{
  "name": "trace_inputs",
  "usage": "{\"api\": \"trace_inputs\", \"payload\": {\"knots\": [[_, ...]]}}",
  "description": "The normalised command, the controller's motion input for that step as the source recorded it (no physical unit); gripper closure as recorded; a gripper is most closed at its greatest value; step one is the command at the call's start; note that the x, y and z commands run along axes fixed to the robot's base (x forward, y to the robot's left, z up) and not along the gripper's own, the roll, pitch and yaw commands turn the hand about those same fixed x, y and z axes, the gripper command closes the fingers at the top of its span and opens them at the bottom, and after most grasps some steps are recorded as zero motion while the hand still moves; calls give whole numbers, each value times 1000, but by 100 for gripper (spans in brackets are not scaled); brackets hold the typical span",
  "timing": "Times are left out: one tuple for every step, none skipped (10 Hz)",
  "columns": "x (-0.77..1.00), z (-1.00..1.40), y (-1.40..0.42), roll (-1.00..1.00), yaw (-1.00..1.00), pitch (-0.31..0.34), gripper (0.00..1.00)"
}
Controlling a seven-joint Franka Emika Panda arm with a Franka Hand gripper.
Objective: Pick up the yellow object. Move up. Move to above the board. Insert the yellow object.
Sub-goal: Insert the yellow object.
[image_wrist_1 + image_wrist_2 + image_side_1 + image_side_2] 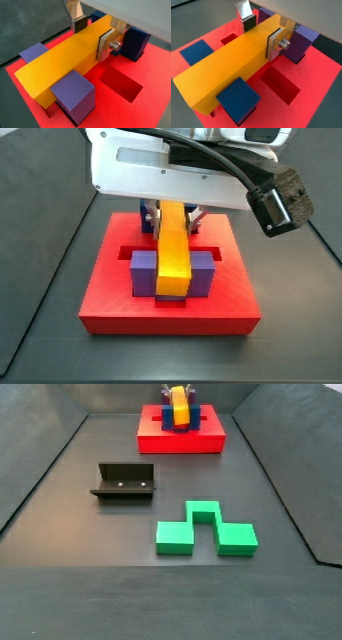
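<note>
The yellow object [60, 65] [224, 75] is a long yellow-orange bar held just above the red board [127, 110] [314, 85], between its blue-purple posts [73, 95] [238, 100]. In a side view the bar [174, 253] runs down the middle of the board [120, 298] with posts on both sides. My gripper [92, 37] [260, 35] sits over the bar's middle. One silver finger [105, 47] presses its dark pad on one long side and the other finger [80, 24] stands at the opposite side, so it is shut on the bar.
A square recess [123, 85] in the board lies open beside the bar. On the dark floor, the black fixture [123, 482] stands left of centre and a green notched block [203, 529] lies nearer the front. The board [181, 442] sits at the far end.
</note>
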Motion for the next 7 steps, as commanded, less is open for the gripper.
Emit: {"api": "trace_inputs", "payload": {"knots": [[-123, -437, -46, 47, 211, -17, 100], [-91, -434, -63, 43, 191, -20, 100], [0, -374, -46, 33, 143, -9, 100], [3, -274, -57, 74, 0, 0, 100], [100, -246, -49, 111, -49, 26, 100], [114, -260, -6, 103, -114, 24, 100], [117, -289, 0, 71, -146, 0, 100]]}}
